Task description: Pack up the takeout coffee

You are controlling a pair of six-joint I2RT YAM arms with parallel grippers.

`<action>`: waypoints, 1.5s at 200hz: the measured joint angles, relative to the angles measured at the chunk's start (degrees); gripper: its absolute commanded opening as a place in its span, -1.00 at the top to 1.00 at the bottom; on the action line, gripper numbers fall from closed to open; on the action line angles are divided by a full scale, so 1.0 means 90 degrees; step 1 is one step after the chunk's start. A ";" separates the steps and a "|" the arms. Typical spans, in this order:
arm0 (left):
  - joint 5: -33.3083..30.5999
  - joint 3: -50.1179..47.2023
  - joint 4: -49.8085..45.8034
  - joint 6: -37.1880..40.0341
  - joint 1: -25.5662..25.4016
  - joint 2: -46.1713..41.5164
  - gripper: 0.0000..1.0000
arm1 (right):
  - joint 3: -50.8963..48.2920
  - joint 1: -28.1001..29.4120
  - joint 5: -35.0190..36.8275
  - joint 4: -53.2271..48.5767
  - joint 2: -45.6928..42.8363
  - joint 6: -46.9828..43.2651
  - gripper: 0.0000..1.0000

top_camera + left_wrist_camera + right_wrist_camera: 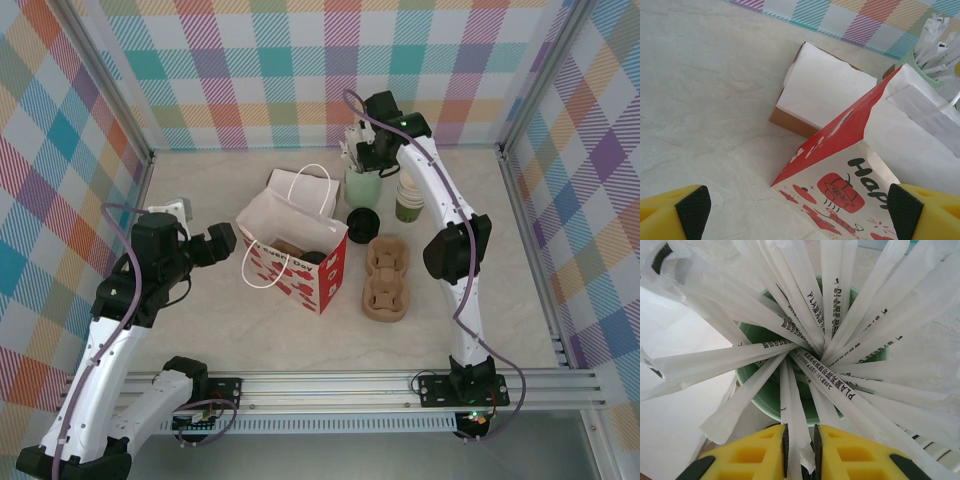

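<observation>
- Pinching one white wrapped stick [791,405] between nearly closed fingers, the right gripper [800,435] hangs over the mint cup [756,390], upper centre of the top view.
- Wide open and holding nothing, the left gripper [795,207] sits beside the red-and-white paper bag [850,165], left of centre.
- With its black lid up, the takeout coffee [362,221] seems to stand on the desk [200,320], just right of the bag, below the mint cup and above the pulp cup carrier [386,280].

The bag [295,255] stood in the middle of the table [200,330], a flat box [825,95] lying just behind it. Right of the bag lay the cup carrier [387,280]; behind the carrier sat the coffee cup [362,220]. Farther back stood a cup [362,187] holding straws [805,340] — and just right of that, a stack of cups [410,202].
</observation>
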 measured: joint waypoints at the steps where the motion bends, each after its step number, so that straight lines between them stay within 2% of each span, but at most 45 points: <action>1: 0.0000 0.0000 0.0000 0.0002 0.0000 0.0000 -0.86 | 0.0000 0.0000 0.0000 0.0000 0.0000 -0.0002 0.52; 28: 0.0000 0.0000 0.0000 0.0000 0.0000 0.0000 -0.86 | 0.0000 0.0002 0.0002 0.0000 -0.0002 -0.0029 0.48; 78: 0.0000 -0.0019 0.0017 -0.0017 0.0000 0.0000 -0.87 | 0.0000 0.0019 0.0027 0.0000 -0.0005 -0.0066 0.53; 214: 0.0002 -0.0034 0.0019 -0.0019 0.0000 0.0024 -0.87 | 0.0000 0.0061 0.0165 -0.0002 -0.0306 -0.0194 0.78; 268: 0.0007 -0.0034 0.0019 -0.0019 0.0000 0.0024 -0.87 | 0.0000 0.0061 0.0214 -0.0007 -0.0338 -0.0216 0.78; 300: 0.0032 -0.0034 0.0019 -0.0019 0.0000 0.0024 -0.87 | 0.0000 0.0061 0.0289 -0.0017 -0.0350 -0.0270 0.64</action>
